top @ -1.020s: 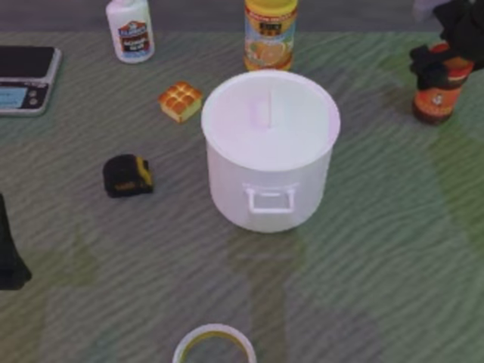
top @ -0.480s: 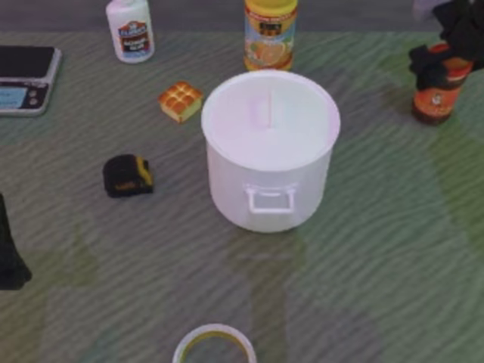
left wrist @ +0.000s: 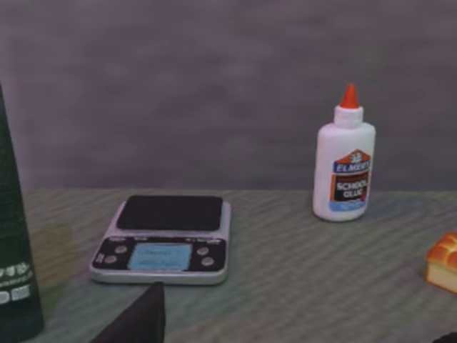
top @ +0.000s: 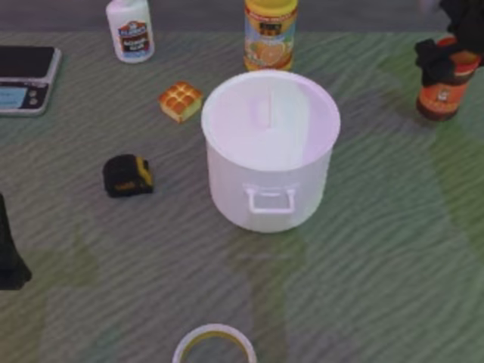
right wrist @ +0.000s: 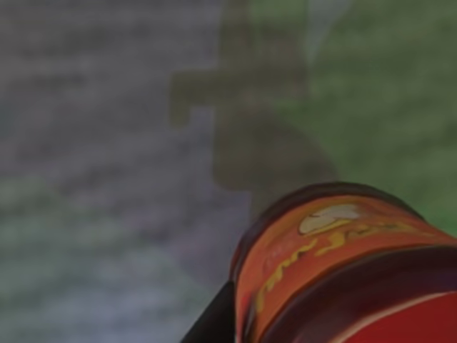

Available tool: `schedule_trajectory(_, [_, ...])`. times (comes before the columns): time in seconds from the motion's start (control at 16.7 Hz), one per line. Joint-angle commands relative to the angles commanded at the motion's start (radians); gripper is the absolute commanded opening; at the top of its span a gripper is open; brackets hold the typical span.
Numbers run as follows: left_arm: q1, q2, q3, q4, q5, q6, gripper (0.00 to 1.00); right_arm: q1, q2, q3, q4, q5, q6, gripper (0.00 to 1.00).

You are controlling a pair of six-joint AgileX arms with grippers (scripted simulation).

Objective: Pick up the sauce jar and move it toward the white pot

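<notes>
The sauce jar [top: 444,89] is at the table's far right corner, well apart from the white pot [top: 270,151] that sits near the middle. It is a small dark-brown jar with a red-orange lid and an orange-red label; the right wrist view shows it close, with pale yellow marks on the label [right wrist: 335,243] and the dark glass band under the lid. The right gripper [top: 446,54] is closed around the jar near its lid, its dark fingers either side of the neck. Whether the jar's base is clear of the table [top: 378,287] I cannot tell from above.

The step in hand looks like the lift and carry. To do it well, I judge the jar should be kept upright and raised enough to clear the cloth-like table surface, then brought toward the table's centre and stopped just beside the pot's wall, short of touching it. The grip sits high on a smooth jar, so a steady, unhurried move seems wise to avoid it swinging or slipping.

The orange juice bottle [top: 269,34] stands at the far edge behind the pot, off the likely path. The left gripper [top: 9,253] is parked at the table's left edge.
</notes>
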Motion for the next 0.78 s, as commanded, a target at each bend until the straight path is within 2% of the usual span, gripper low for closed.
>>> schedule_trajectory(0.42, [0.000,0.000,0.000,0.000,0.000,0.000,1.00,0.011,-0.366,-0.372,0.005,-0.001,0.008,0.00])
schedule_trajectory(0.78, [0.000,0.000,0.000,0.000,0.000,0.000,1.00,0.015,-0.432,-0.438,0.004,-0.001,0.008,0.00])
